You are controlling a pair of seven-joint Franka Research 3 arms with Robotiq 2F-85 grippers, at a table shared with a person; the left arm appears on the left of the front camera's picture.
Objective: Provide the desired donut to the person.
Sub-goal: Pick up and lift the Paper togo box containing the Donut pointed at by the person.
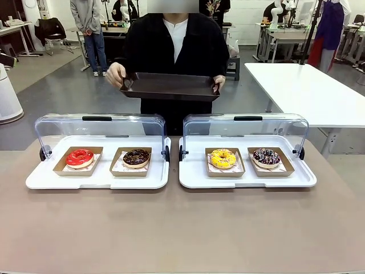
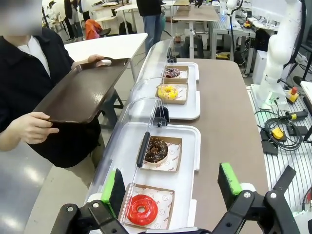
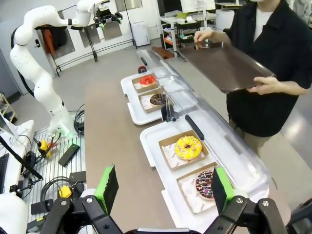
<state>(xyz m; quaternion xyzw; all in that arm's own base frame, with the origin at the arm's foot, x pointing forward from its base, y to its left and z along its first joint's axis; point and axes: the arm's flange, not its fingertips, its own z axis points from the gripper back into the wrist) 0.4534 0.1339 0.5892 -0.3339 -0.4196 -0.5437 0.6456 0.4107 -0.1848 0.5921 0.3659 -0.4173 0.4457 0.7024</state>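
Left tray (image 1: 34, 180) beside right tray (image 1: 191, 178), two donuts (image 1: 80, 157) each, person (image 1: 149, 48) apparently close behind

I can read no lettering here. Faint marks on the paper liners (image 2: 168, 165) are too small to tell.

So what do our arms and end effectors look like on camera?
Both arms are glossy white with rounded links: the left arm and the right arm. The left end effector and right end effector are black two-finger units with bright green pads.
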